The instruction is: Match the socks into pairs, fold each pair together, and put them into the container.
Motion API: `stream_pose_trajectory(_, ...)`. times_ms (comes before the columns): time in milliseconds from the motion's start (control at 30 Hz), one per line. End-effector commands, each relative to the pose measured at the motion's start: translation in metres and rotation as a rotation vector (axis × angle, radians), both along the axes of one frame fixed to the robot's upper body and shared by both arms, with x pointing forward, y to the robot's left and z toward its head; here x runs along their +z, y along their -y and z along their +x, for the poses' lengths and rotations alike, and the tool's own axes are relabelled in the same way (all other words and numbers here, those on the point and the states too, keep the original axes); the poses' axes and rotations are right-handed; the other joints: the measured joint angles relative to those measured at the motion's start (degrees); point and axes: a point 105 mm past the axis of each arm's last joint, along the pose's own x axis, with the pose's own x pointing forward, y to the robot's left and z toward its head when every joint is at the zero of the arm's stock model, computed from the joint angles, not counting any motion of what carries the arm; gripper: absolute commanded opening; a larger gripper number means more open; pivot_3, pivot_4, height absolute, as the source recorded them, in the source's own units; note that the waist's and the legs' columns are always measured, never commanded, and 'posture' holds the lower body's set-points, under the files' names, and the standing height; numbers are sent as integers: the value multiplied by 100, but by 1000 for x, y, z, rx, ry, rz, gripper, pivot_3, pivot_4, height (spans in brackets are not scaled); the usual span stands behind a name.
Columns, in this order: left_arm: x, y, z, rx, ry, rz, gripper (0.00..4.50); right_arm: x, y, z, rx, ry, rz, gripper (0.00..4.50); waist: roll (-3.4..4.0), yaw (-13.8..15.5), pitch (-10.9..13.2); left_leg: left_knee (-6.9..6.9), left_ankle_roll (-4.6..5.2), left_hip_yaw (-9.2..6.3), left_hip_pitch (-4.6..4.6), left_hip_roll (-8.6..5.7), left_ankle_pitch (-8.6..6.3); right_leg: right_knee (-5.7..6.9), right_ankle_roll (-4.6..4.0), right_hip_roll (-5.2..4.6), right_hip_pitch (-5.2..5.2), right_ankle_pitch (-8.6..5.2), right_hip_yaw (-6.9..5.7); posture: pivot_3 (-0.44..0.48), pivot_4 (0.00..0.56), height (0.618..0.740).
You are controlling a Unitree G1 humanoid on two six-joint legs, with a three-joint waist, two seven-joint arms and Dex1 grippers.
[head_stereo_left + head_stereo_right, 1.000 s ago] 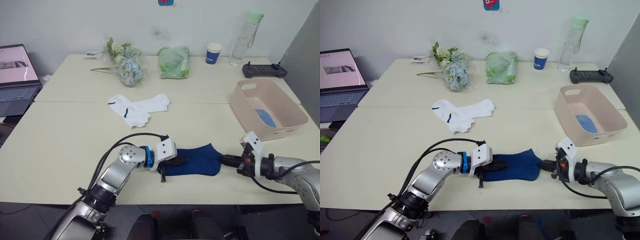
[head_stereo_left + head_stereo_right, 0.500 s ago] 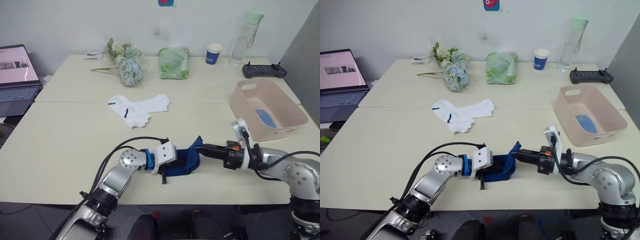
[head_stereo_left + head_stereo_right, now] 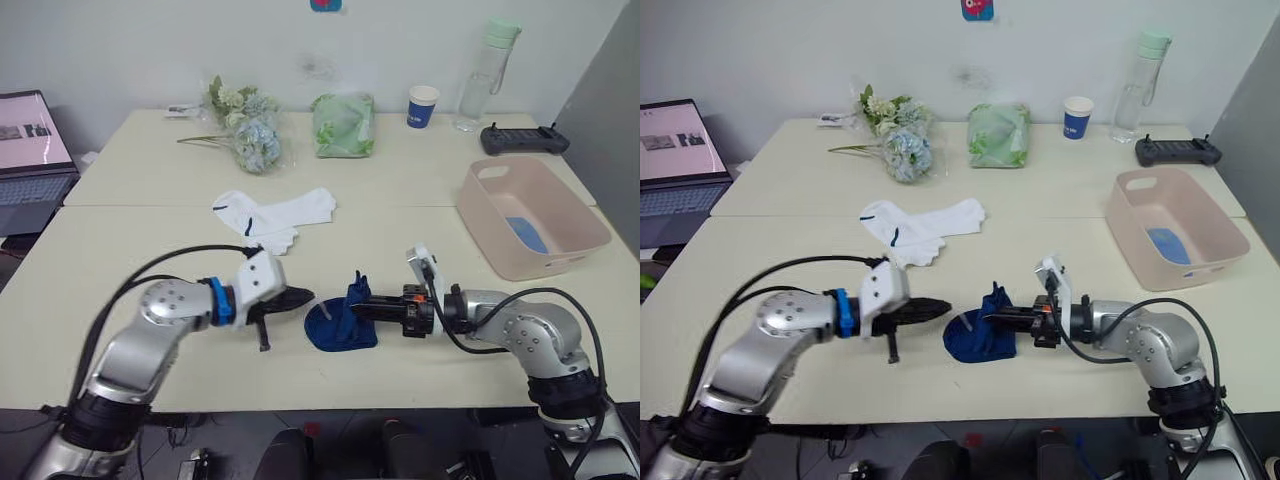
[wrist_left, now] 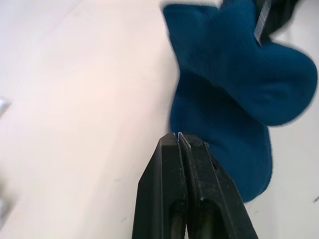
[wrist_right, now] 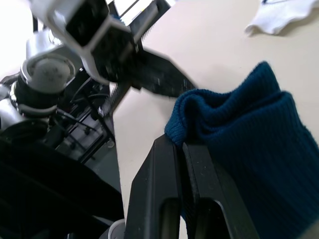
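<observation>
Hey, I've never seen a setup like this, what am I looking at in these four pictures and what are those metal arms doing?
It is a humanoid robot with two arms. Two pictures look down from its head; the other two come from cameras on its wrists. The right pincer is shut on the folded dark navy knit socks, on the cream table. The left pincer is shut, empty, beside them. Farther back lie white socks. A pale pink plastic tub holds a light blue sock. Behind stand artificial flowers, a green bag and a paper cup.
</observation>
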Motion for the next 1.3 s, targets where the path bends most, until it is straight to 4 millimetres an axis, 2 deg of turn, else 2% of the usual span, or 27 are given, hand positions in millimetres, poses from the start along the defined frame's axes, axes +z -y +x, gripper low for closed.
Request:
stream_pose_trajectory(33,22,-12,5,44,57,-15,48,7,-14,0,71,49,14,0,-1,-7,0,0,0,0,0,0,0,0,0,1,0,0,0,0,150,740)
stream_pose_trajectory(100,18,-14,7,57,69,-1,48,2,-18,1,83,61,-3,0,0,-14,0,-1,0,-2,2,3,0,1,0,3,-1,0,-2,0,150,740)
stream_pose_trajectory(133,17,-13,7,53,73,0,0,1,-19,0,92,66,-11,541,0,-11,0,-2,0,-4,1,3,0,1,0,3,-2,0,-3,0,150,740)
stream_pose_trajectory(167,17,-11,8,54,76,-9,0,0,-19,0,96,72,-16,715,-1,-9,0,-2,0,-4,1,3,0,0,0,3,-2,0,-4,0,150,740)
stream_pose_trajectory(233,20,-5,8,44,85,-34,0,2,-17,-1,113,75,-14,1379,-1,-6,0,-1,-1,-3,-2,1,0,-1,0,1,-2,0,-3,0,150,740)
stream_pose_trajectory(433,23,3,11,13,110,-60,0,14,-7,-7,138,89,-12,3560,-1,-9,1,-1,-1,-3,-2,2,0,-1,0,-1,-2,0,-3,0,150,740)
stream_pose_trajectory(500,23,13,7,-36,90,-85,0,20,0,-5,109,84,-5,4234,-1,-9,1,-2,0,-3,-1,2,0,0,0,-1,-3,0,-2,0,150,740)
stream_pose_trajectory(567,19,21,1,-87,56,-99,0,18,11,1,50,79,-31,4234,-1,-9,1,-1,0,-2,-2,1,0,-1,0,-1,-2,0,-1,0,150,740)
stream_pose_trajectory(667,5,27,-3,-136,17,-64,0,6,30,11,-57,85,-125,4234,-1,-7,1,-1,0,-2,-3,1,0,-1,0,-2,-2,0,-1,0,150,740)
stream_pose_trajectory(833,-33,24,4,-129,4,59,0,-16,45,18,-160,84,-260,4234,-1,-13,1,-2,0,1,-1,0,0,0,0,-1,-2,0,2,0,150,740)
stream_pose_trajectory(1000,-68,16,1,-116,-59,102,0,-24,40,20,-211,13,-272,4234,-1,-26,0,-5,0,1,0,4,0,3,0,2,-5,0,3,0,150,740)
stream_pose_trajectory(1167,-75,9,1,-93,-57,114,0,-33,30,18,-200,-82,-268,4234,1,-20,-2,-4,0,2,1,1,0,-1,0,-3,-1,0,4,0,150,740)
stream_pose_trajectory(1300,-75,5,-1,-87,-50,118,0,-34,7,19,-169,-203,-183,4234,3,-52,-6,-12,0,1,13,5,0,4,-1,1,1,0,5,0,150,740)
